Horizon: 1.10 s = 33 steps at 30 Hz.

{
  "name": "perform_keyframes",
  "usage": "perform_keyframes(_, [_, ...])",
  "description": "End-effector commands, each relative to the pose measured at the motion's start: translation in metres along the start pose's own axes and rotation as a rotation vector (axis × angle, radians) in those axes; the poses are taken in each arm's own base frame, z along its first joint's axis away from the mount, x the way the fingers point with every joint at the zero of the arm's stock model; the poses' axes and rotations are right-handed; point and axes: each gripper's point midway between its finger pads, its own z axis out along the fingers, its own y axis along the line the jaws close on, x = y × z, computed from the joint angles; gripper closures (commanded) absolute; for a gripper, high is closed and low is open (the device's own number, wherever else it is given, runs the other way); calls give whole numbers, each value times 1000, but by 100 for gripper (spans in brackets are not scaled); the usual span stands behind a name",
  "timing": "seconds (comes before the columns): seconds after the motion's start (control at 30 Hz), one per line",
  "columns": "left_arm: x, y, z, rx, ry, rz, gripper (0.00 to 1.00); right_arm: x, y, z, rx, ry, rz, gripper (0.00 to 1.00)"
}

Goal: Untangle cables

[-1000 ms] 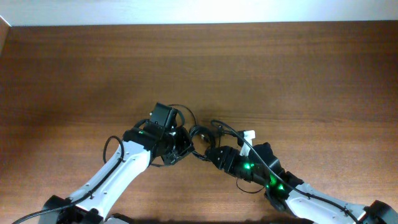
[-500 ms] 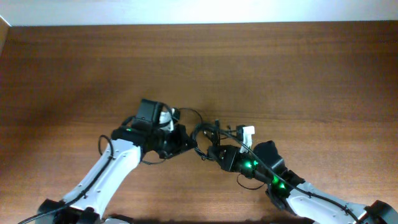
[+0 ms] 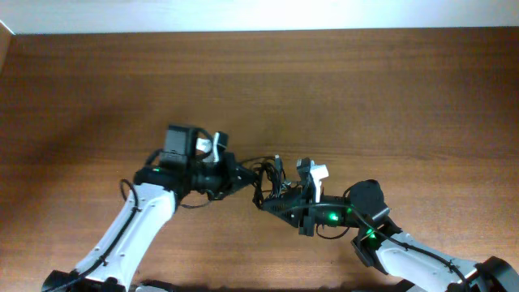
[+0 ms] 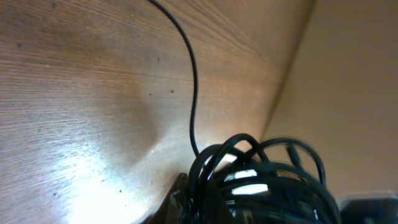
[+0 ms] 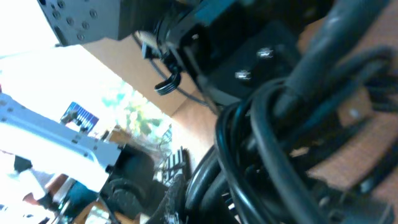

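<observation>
Left gripper [image 3: 233, 173]: tip is buried in the cables [image 3: 265, 172], near the middle of the table [image 3: 365, 89]. Overhead doesn't resolve the fingers. Left wrist view shows the cables [image 4: 261, 171] bunched in loops at the bottom edge, about where the tips sit. The fingers are pinched shut.

Right gripper [image 3: 270, 199]: tip comes in from the lower right and meets the same tangle, just below and right of the left gripper. Right wrist view shows blurred loops of cables [image 5: 261, 143] at the lower right, hard up against the lens. How far apart the fingers stand: nearly closed.

The two tips sit close together, nearly facing each other. The tangle lies between them and appears to touch both in overhead.

Cables: one compact knot of black loops. It is lifted off the wood. One strand [image 4: 192, 93] leaves the bunch and curves away across the table [image 4: 74, 112].

Right arm [image 3: 381, 243] shows green lights.
</observation>
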Motion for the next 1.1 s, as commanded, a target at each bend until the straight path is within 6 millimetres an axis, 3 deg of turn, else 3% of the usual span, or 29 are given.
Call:
perform_keyframes(0.0, [-38, 8, 5, -151, -239, 9, 100, 37, 43, 1, -205, 181, -19, 72])
perform_keyframes(0.1, [-48, 20, 1, -229, -313, 8, 100, 44, -3, 4, 22, 154, 146, 45])
perform_keyframes(0.17, [-57, 42, -11, -327, -383, -44, 100, 58, -45, -3, 244, 138, 303, 34])
perform_keyframes(0.2, [-57, 57, -18, -382, -412, -124, 100, 67, -66, -11, 371, 118, 412, 31])
perform_keyframes(0.23, [-49, 82, -28, -472, -445, -286, 100, 70, -84, -19, 486, 66, 535, 21])
perform_keyframes(0.3, [-34, 97, -32, -522, -435, -431, 99, 67, -93, -23, 533, 25, 559, 8])
perform_keyframes(0.33, [-24, 99, -30, -526, -405, -495, 88, 66, -95, -24, 547, 14, 555, 2])
perform_keyframes(0.4, [-5, 90, -18, -483, -302, -543, 34, 65, -97, -25, 558, 5, 553, 1])
perform_keyframes(0.43, [1, 85, -13, -462, -263, -541, 18, 64, -97, -25, 558, 5, 552, 1])
perform_keyframes(0.5, [1, 85, -14, -480, -249, -448, 0, 65, -97, -25, 559, 5, 552, 1])
perform_keyframes(0.6, [-8, 84, -14, -494, -241, -253, 1, 65, -97, -25, 559, 5, 552, 1])
perform_keyframes(0.73, [-66, 85, -38, -697, -375, 386, 1, 64, -97, -25, 558, 5, 552, 1])
perform_keyframes(0.8, [-87, 85, -55, -821, -438, 551, 1, 64, -97, -25, 558, 5, 552, 2])
perform_keyframes(0.83, [-91, 78, -51, -793, -445, 581, 2, 64, -97, -25, 558, 5, 552, 2])
perform_keyframes(0.93, [-52, 44, -7, -436, -259, 517, 55, 65, -97, -25, 558, 5, 552, 1])
perform_keyframes(0.97, [-39, 34, 0, -339, -214, 432, 56, 65, -97, -25, 558, 5, 552, 1])
perform_keyframes(1.0, [-35, 29, 3, -294, -202, 356, 39, 64, -97, -25, 558, 5, 552, 1])
perform_keyframes(1.03, [-35, 31, 2, -289, -226, 217, 33, 64, -97, -25, 558, 5, 552, 1])
perform_keyframes(1.07, [-38, 33, 1, -293, -250, 138, 9, 65, -97, -25, 558, 5, 552, 1])
